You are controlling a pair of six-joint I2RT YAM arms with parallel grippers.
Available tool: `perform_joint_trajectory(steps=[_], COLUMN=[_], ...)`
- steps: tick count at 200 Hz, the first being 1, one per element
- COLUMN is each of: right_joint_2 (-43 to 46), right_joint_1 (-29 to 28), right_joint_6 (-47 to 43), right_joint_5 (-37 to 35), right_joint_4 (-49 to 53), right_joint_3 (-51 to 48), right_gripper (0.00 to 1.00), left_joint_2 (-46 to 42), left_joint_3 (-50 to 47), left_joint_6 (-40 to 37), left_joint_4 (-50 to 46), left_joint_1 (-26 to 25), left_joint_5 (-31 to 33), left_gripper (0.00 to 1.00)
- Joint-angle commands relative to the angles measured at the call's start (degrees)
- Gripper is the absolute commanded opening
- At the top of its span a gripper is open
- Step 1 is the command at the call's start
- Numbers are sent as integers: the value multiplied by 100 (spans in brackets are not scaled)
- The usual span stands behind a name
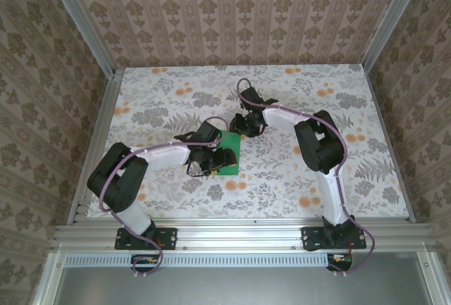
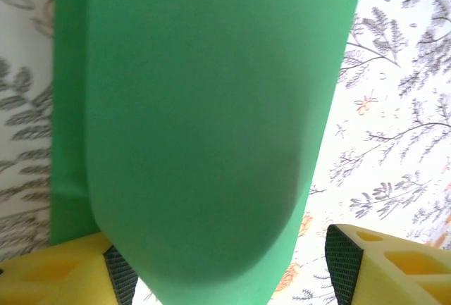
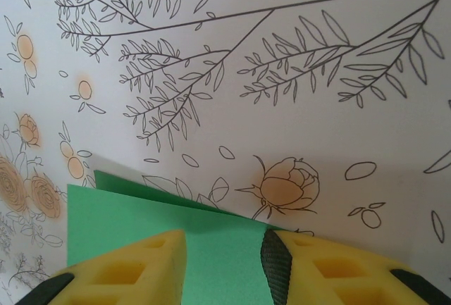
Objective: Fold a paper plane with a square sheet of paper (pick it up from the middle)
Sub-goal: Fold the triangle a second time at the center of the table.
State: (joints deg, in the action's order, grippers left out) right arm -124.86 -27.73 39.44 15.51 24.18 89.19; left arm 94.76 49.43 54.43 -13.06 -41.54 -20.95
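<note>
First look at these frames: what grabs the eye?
The bright-green square sheet of paper stands out just left of centre on the floral-printed tabletop. In the left wrist view it bulges up in a rounded curl between the spread yellow fingers of the left gripper. The right gripper sits at the sheet's edge near a corner, with its fingers apart over the paper.

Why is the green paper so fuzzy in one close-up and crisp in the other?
Left wrist view: the green paper curls up close to the lens, so it is soft and out of focus. Right wrist view: it lies flatter and farther off, edges sharp. Top external view: even light, no glare on the table.
</note>
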Motion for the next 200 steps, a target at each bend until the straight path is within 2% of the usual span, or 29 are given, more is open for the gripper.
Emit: perform_joint_trajectory(steps=[1,49,90,120,166,200], right_joint_2=[-390,-381,-390,-382,-382,-381], right_joint_1=[57,57,57,57,57,59], right_joint_6=[65,64,70,55,64,64], right_joint_5=[-246,-221,-206,-206,-215,-215], right_joint_4=[377,368,363,359,350,350], right_joint_3=[-300,-306,-306,-314,-319,-315], right_gripper=[40,39,39,39,39,39], left_joint_2=[-241,-503,-504,-532,-566,-377], left_joint_3=[-228,-888,-1352,-1333,-1356,-1304], left_joint_6=[111,313,411,245,238,296], left_joint_4=[901,2161,3127,3268,3181,3248], left_joint_1=[47,177,246,165,95,0], left_joint_5=[-164,-354,-845,-1125,-1019,-1182], left_gripper=[74,74,73,71,68,67])
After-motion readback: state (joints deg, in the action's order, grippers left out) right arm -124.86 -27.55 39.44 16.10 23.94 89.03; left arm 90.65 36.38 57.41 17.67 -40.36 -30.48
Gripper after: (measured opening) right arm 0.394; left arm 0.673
